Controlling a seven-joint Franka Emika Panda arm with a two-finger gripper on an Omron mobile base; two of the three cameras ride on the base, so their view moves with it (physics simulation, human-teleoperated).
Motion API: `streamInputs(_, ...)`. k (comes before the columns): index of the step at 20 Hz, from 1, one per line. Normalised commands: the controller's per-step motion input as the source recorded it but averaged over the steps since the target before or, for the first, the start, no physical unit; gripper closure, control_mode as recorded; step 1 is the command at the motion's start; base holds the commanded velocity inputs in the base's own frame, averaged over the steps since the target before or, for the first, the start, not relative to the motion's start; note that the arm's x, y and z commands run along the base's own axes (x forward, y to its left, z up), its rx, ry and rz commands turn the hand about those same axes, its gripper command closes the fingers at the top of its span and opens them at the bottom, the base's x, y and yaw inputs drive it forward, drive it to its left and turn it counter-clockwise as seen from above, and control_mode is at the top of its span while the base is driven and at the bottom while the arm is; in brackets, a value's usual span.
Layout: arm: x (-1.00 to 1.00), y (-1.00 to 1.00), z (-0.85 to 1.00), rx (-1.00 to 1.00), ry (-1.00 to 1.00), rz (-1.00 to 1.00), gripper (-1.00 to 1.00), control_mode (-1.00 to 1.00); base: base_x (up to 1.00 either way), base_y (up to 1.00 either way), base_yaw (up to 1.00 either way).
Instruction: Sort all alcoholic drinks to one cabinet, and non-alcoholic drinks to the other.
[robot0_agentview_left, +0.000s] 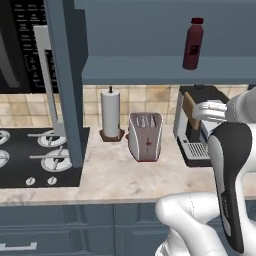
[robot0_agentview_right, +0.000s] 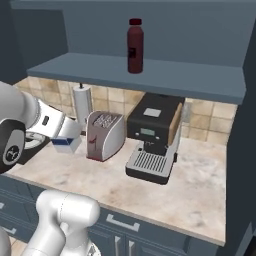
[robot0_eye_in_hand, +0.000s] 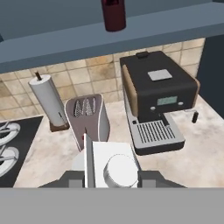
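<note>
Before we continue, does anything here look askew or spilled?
Nothing stands out. The maroon bottle stands upright on the cabinet shelf; the toaster, paper towel roll and coffee machine sit upright on the counter, no spill.

On the desk (robot0_agentview_right: 200, 185) the toaster (robot0_agentview_right: 104, 135) and the coffee machine (robot0_agentview_right: 152, 137) stand just beside each other, with only a narrow gap between them. The paper roll (robot0_agentview_left: 110, 112) stands behind the toaster, near the wall. In front of these the desk is free, also at the right of the machine. The shelf (robot0_agentview_right: 165, 77) above carries one maroon bottle (robot0_agentview_right: 135, 46); both its sides are free.
</note>
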Motion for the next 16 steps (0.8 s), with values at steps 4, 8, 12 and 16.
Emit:
streamInputs(4,0.0,0.0,0.0,0.0,0.0,0.0,1.0,1.0,0.18,-0.16,0.06)
streamInputs(8,0.0,0.0,0.0,0.0,0.0,0.0,1.0,1.0,0.17,-0.15,0.03)
streamInputs(12,0.0,0.0,0.0,0.0,0.0,0.0,1.0,1.0,0.11,-0.15,0.03)
streamInputs(16,0.0,0.0,0.0,0.0,0.0,0.0,1.0,1.0,0.03,-0.04,0.02)
